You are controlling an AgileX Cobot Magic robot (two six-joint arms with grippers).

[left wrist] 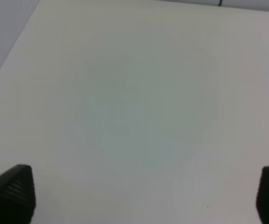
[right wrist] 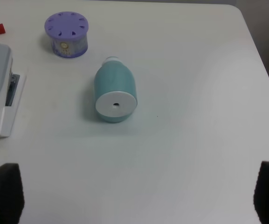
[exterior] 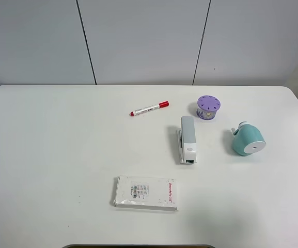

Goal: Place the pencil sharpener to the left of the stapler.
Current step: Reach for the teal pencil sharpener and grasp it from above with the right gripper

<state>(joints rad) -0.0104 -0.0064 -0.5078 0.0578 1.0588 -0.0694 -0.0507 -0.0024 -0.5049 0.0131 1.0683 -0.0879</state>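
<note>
Pencil sharpener right of stapler, nr table edge; right pincer spread; left pincer prob. spread.

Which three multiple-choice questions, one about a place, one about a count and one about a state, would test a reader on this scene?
1. In the high view, on which side of the stapler lies the pencil sharpener?
A) left
B) right
C) on top

2. How many objects lie on the table?
A) three
B) five
C) seven

3. How do the jaws of the right gripper stand?
A) open, empty
B) shut on the pencil sharpener
C) shut on the stapler

Answers:
1 B, it lies apart on the stapler's right.
2 B: marker, purple disc, stapler, pencil sharpener, white packet.
3 A, its fingertips stand far apart, nothing between.
</note>
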